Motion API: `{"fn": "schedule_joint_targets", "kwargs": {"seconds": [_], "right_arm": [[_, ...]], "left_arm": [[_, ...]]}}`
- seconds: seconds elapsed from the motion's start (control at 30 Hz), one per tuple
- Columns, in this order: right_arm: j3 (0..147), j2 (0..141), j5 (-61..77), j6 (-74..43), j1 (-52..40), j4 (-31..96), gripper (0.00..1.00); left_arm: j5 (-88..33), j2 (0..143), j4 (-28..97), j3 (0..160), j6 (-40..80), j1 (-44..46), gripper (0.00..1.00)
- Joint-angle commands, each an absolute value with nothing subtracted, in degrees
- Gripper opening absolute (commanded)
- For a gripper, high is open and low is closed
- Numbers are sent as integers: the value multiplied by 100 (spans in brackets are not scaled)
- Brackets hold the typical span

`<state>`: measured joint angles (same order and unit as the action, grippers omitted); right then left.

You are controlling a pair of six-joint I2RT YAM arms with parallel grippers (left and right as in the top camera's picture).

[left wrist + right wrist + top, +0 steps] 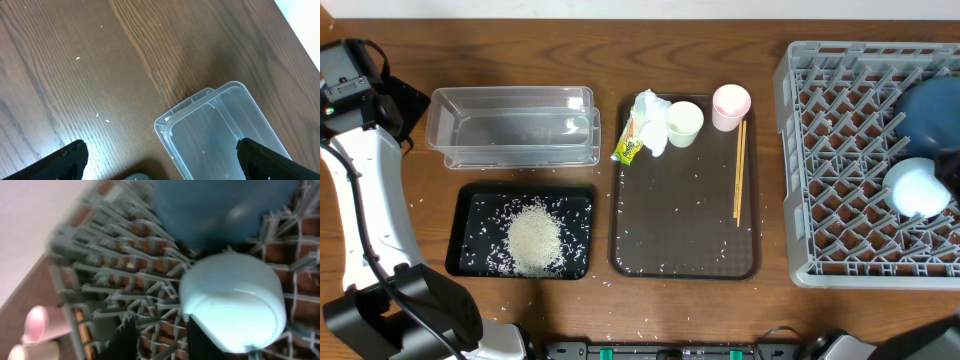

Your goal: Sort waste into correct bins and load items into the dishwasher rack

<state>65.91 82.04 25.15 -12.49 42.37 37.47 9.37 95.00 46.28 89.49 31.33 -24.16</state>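
At the worktop's right edge we record the dishwasher rack point(830, 200) holding the deep-blue plate point(930, 110), with the light-blue bowl point(917, 187) base-up just beside it. Right pincer point(162, 337) sits beside the bowl, blurred; it is narrowly open. Left pincer point(161, 150) is wide and empty above the clear tub point(220, 135), toward the back-left corner.

The left arm point(365, 190) lies along the left edge, its white link reaching from the near base to the far left corner. The left gripper point(160, 162) hangs facing down, its black fingers point(65, 160) spread wide with nothing between them. At the right, the right gripper point(162, 342) points down, blurred, its dark fingers point(127, 340) narrowly parted and gripping nothing.
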Motion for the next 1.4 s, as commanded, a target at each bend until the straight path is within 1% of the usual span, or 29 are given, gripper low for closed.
{"fn": "schedule_joint_targets", "kwargs": {"seconds": [0.0, 0.03, 0.1, 0.23, 0.47, 0.53, 0.7, 0.8, 1.13, 1.27, 1.37], "right_arm": [[6589, 8569, 1776, -1505, 4053, 3701, 4], [6589, 8709, 1774, -1614, 4045, 3704, 1], [6589, 8895, 1774, -1774, 4049, 3706, 1], [6589, 9100, 1750, -1892, 4047, 3710, 1], [6589, 9109, 985, -2040, 4047, 3701, 1], [6589, 9109, 917, -2064, 4047, 3684, 3], [6589, 9109, 884, -2082, 4045, 3483, 2], [6589, 9109, 884, -2161, 4042, 3291, 4], [6587, 9146, 923, -2309, 4042, 3092, 5], [6587, 9229, 947, -2314, 4040, 3118, 4], [6587, 9347, 947, -2311, 4040, 3046, 1]], "left_arm": [[963, 9424, 4646, 8947, 3162, -2421, 98], [963, 9424, 4646, 8947, 3162, -2421, 98], [963, 9424, 4646, 8947, 3162, -2421, 98], [963, 9424, 4646, 8947, 3162, -2421, 98], [963, 9424, 4646, 8947, 3162, -2421, 98], [963, 9424, 4646, 8947, 3162, -2421, 98], [963, 9424, 4646, 8947, 3162, -2421, 98], [963, 9424, 4646, 8947, 3162, -2421, 98], [963, 9424, 4646, 8947, 3162, -2421, 98], [963, 9424, 4646, 8947, 3162, -2421, 98], [963, 9424, 4646, 8947, 3159, -2421, 98]]}}
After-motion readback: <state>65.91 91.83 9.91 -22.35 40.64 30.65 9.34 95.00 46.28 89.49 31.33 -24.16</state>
